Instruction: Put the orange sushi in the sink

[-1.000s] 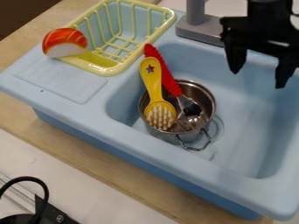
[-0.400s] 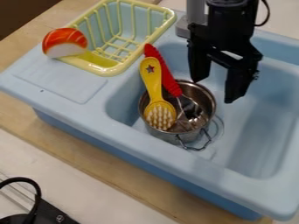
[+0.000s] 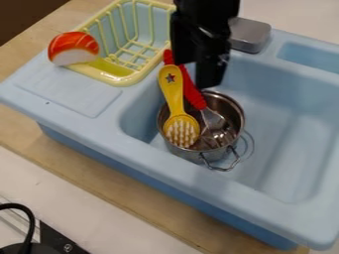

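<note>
Wooden counter (image 3: 99,178) runs beneath a pale-blue toy sink unit (image 3: 99,126). The orange-and-white toy sushi (image 3: 74,48) sits at ten o'clock, against the rim of the yellow dish rack (image 3: 119,82), outside the basin. From the sushi, the rack spreads toward three o'clock; toward four lies the metal pot (image 3: 182,151) in the basin, holding a yellow-handled brush (image 3: 173,94) and a red-handled utensil (image 3: 189,84). The black gripper (image 3: 196,74) hangs near twelve o'clock, its fingers apart and nothing between them. It has swung across from the right, above the pot, while the sushi hasn't moved; that looks like an approach, with grasping and carrying to come.
</note>
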Controlling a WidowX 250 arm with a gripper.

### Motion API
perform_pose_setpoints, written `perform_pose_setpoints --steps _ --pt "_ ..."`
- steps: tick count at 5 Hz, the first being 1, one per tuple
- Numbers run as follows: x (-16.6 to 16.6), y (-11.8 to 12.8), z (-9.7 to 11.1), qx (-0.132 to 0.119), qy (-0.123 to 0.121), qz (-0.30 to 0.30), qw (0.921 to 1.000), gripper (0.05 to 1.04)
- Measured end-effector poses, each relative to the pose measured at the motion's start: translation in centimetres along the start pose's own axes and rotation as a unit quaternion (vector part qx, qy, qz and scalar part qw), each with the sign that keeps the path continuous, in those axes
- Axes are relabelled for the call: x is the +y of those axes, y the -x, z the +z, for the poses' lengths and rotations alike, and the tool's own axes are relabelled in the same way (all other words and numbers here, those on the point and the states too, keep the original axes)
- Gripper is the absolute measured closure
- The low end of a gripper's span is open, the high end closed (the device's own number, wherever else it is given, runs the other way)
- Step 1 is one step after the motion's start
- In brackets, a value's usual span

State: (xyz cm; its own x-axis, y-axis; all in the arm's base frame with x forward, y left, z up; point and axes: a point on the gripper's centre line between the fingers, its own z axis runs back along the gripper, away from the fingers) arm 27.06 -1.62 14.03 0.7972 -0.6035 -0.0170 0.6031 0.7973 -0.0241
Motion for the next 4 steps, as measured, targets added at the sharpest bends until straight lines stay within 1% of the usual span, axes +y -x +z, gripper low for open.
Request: perform_pose_setpoints --steps 1,2,3,4 --pt "0.7 1.1 1.4 -0.002 -0.026 -0.052 0.9983 0.086" --pt "1.7 2.6 2.3 0.033 -0.036 -0.070 0.9964 0.086" --pt "3.2 4.2 2.4 0.044 -0.032 -0.102 0.9932 0.086" --pt "5.0 6.4 2.1 0.057 -0.023 -0.089 0.9942 0.086"
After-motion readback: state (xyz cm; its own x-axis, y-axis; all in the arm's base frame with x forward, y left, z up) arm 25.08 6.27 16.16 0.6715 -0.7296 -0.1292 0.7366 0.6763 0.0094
